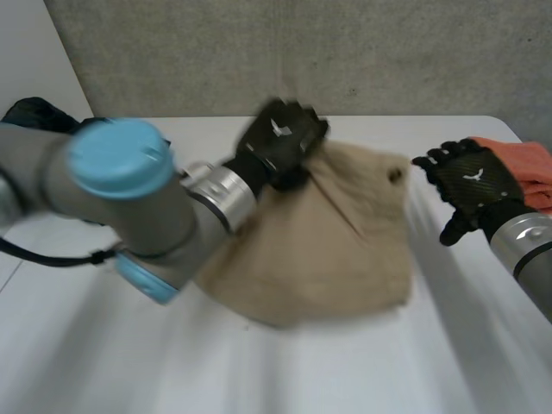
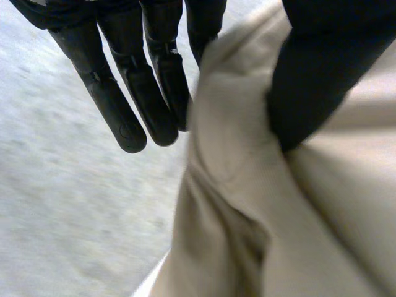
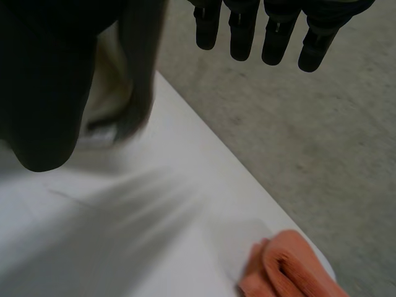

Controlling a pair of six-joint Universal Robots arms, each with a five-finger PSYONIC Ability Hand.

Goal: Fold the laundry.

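A beige cloth [image 1: 328, 250] hangs from my left hand over the white table [image 1: 259, 371], pulled up to a peak at its far left corner. My left hand [image 1: 280, 142] is at that peak. In the left wrist view a fold of the cloth [image 2: 247, 185] rises between the thumb [image 2: 315, 74] and the fingers [image 2: 124, 93], pinched there, while the other fingers stay straight beside it. My right hand [image 1: 473, 183] hovers to the right of the cloth, apart from it, palm facing away from me. Its fingers [image 3: 278, 31] are straight and hold nothing.
A folded orange cloth [image 1: 530, 168] lies at the table's far right corner, just behind my right hand, and sits at the table's edge [image 3: 291, 266] above grey floor [image 3: 322, 124]. A dark object [image 1: 30, 112] sits at the far left. My left arm [image 1: 129, 198] crosses the table's left half.
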